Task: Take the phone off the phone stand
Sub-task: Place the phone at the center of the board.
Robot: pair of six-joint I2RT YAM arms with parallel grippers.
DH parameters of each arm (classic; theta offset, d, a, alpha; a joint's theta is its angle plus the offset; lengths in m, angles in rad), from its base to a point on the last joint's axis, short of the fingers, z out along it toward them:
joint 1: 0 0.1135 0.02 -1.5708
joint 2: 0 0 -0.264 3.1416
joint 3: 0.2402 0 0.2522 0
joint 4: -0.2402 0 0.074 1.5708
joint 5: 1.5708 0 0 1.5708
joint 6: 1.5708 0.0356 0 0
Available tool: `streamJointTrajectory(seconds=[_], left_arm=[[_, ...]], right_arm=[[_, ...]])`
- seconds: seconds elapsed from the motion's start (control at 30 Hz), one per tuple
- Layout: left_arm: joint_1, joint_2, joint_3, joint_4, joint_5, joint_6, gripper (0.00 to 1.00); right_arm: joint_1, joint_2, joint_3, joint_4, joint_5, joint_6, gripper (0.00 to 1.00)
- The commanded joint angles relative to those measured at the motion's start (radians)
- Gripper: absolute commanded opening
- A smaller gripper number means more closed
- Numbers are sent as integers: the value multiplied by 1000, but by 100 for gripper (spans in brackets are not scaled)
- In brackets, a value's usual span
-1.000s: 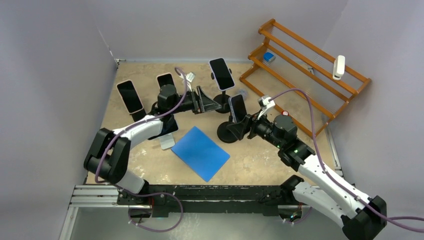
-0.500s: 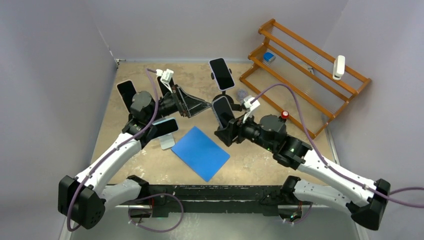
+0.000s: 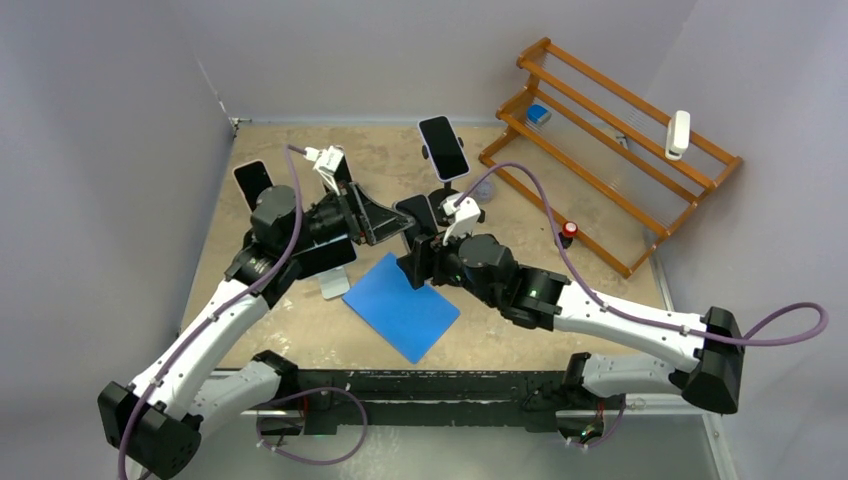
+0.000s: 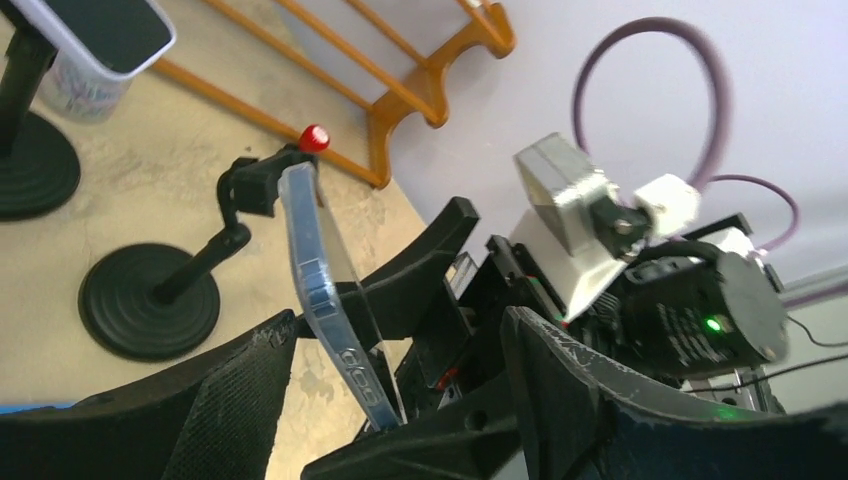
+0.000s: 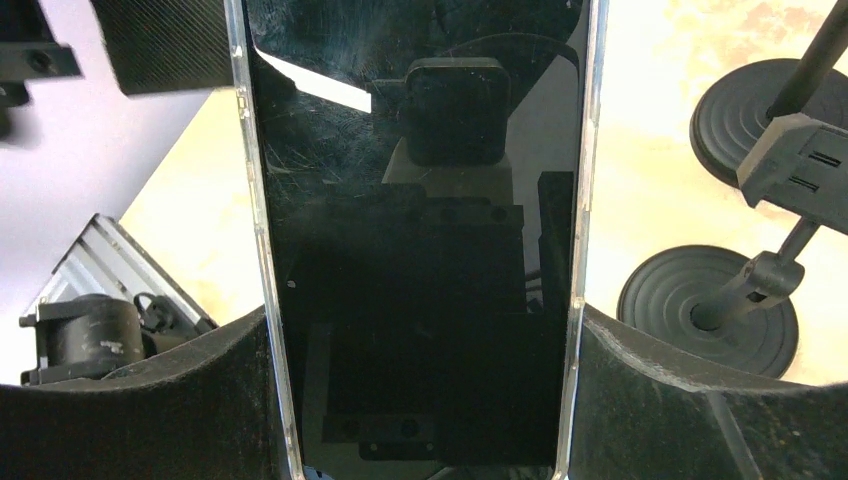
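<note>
- The phone [image 5: 420, 180] is off the phone stand [image 4: 150, 298]. A second ago it sat in the clamp [image 4: 255, 185] with the right gripper at it; now it hangs over the middle of the surface, just past the far edge of the blue mat [image 3: 400, 305]
- The right gripper [image 5: 424, 340] pinches it across its width, one pad on each long edge, screen toward its own camera
- The stand is right of the middle, on the side of the wooden rack [image 4: 385, 145], and its clamp is bare. The removal itself looks done, and I judge that only setting the phone down or handing it over is left
- The left gripper [image 4: 400, 325] has shifted a little toward the left edge. Its jaws stand wide with nothing held, and the carried phone is edge-on just beyond them
- Counted in the top view: five phones, namely the held one, a far phone [image 3: 443, 148], a left phone [image 3: 252, 182], a near-left phone [image 3: 325, 258] partly under the left arm and one partly hidden by the left gripper's white camera mount
- Two round black stands show in the left wrist view, the bare one and a second stand [image 4: 30, 160] carrying a phone
- One mat, one rack, and one red-topped thing [image 3: 568, 229] beside the rack
</note>
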Motion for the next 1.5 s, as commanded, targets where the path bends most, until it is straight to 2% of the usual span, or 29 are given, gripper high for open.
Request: streamJointTrajectory(seconds=[0.0, 0.13, 0.4, 0.47, 0.5, 0.6, 0.67, 0.73, 0.83, 0.93, 1.07, 1.23, 1.33, 1.47], left_arm=[[-21, 43, 57, -119, -51, 34, 71], [-30, 57, 53, -109, -52, 22, 61], [-36, 73, 36, -52, -17, 1, 21], [-36, 74, 33, -44, -11, 1, 7], [-36, 72, 29, -43, -10, 1, 0], [-36, 60, 21, -38, -8, 3, 0], [-36, 46, 10, -29, 6, 3, 0], [-35, 31, -2, -22, 22, -2, 0], [-35, 17, -13, -20, 49, -9, 0], [-35, 3, -24, -10, 75, -17, 0], [-35, -29, -50, 41, 141, -25, 0], [-35, -96, -116, 116, 309, 23, 0], [-35, -130, -155, 168, 364, 29, 0], [-35, -155, -192, 250, 402, -5, 0]], right_arm=[[16, 17, 96, 136, 95, 40, 0], [31, 43, 114, 142, 92, 40, 0], [46, 37, 87, 164, 92, 40, 0], [51, 31, 78, 170, 78, 33, 0], [53, 24, 70, 177, 62, 29, 4], [53, -16, 20, 228, -39, 11, 42], [53, -50, -17, 261, -100, 13, 64], [53, -81, -48, 277, -155, 13, 82], [53, -137, -95, 282, -289, 14, 98], [53, -191, -140, 287, -351, 15, 99], [52, -258, -194, 296, -355, 46, 99], [50, -333, -265, 386, -397, 98, 96], [50, -332, -280, 436, -433, 127, 88], [50, -314, -301, 537, -475, 169, 71]])
